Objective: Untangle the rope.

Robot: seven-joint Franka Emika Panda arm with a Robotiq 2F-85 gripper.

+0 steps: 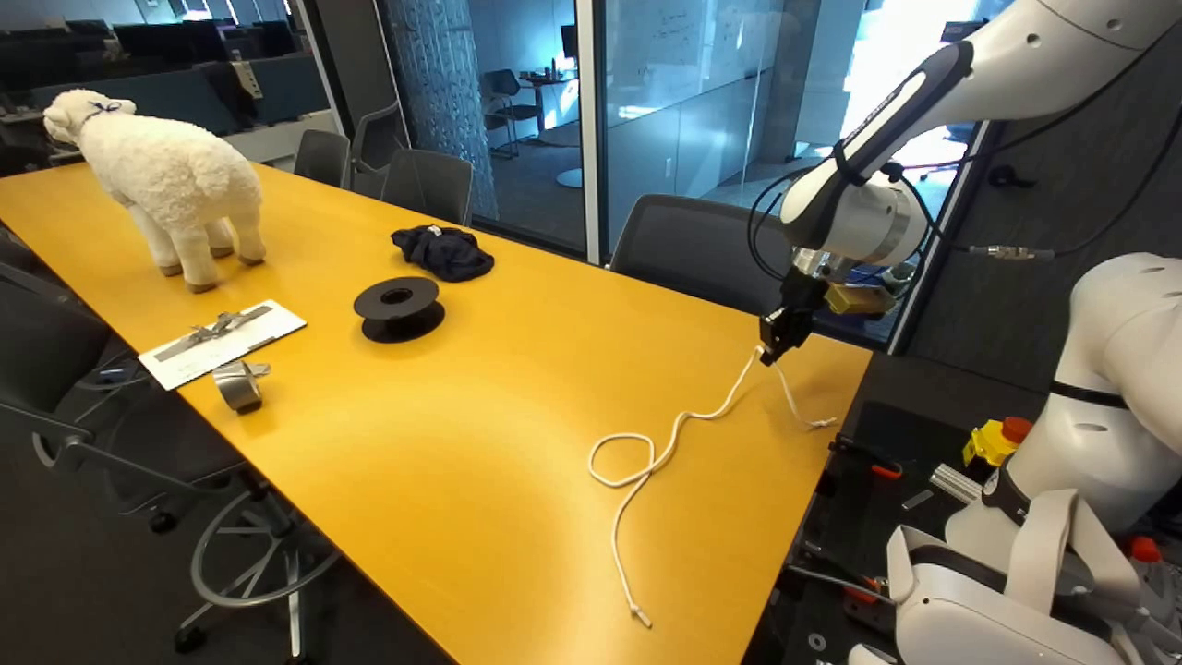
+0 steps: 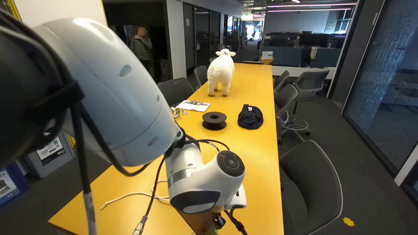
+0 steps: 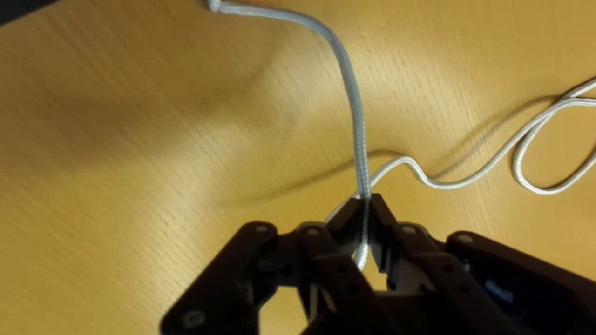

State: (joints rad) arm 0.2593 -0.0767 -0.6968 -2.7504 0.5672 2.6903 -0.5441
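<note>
The white rope (image 1: 651, 469) lies on the yellow table. It also shows in an exterior view (image 2: 130, 194), partly hidden by the arm, and in the wrist view (image 3: 360, 149). My gripper (image 1: 767, 355) is shut on the rope and holds it a little above the table near its end edge. In the wrist view the rope is pinched between the fingertips (image 3: 366, 199). A short tail hangs to the table on the robot's side. The longer part runs down, waves, crosses itself in one loose loop and ends in a straight tail. In an exterior view (image 2: 218, 221) the fingertips are hidden.
A black spool (image 1: 404, 327), a dark cloth cap (image 1: 448, 253), a white board with a metal piece (image 1: 212, 351), a tape roll (image 1: 238, 388) and a plush sheep (image 1: 175, 175) stand farther along the table. Chairs (image 1: 697, 254) line the sides. A headset (image 1: 988, 600) lies by the robot base.
</note>
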